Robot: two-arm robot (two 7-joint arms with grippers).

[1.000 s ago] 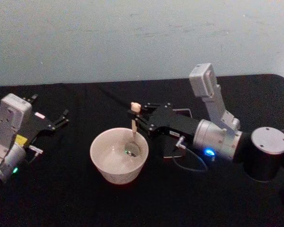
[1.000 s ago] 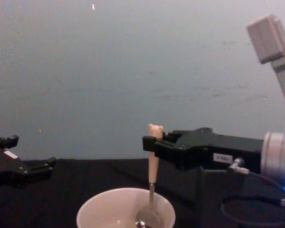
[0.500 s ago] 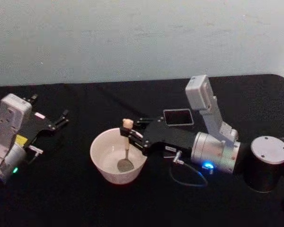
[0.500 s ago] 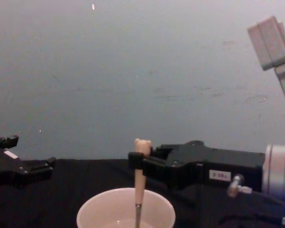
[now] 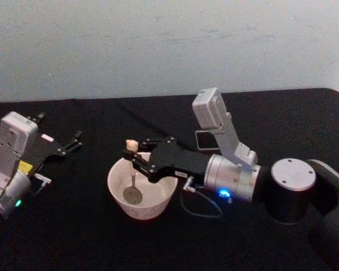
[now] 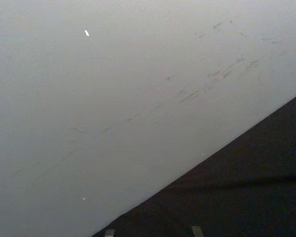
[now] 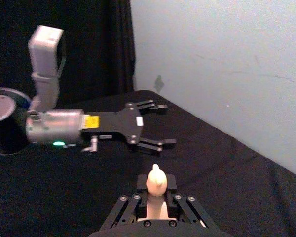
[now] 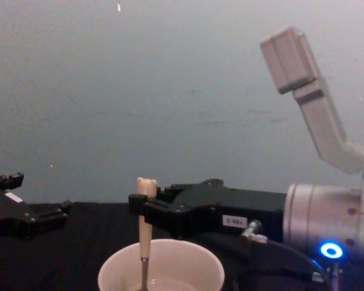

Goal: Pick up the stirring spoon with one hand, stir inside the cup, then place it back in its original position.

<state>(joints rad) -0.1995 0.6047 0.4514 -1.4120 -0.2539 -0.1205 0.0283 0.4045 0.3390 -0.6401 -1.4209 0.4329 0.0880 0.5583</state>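
Stirring is under way, I judge. My right gripper [image 5: 133,156], above the cup [image 5: 116,169], is clamped on the spoon [image 5: 133,180], which stands upright with its bowl inside the cup. My left gripper [image 7: 166,124] idles with its jaws spread, well left of the cup. Putting the spoon back at the holder [image 5: 204,139] to the right of the cup remains. Since half a second ago, gripper and spoon have swept from the cup's right side to its left.
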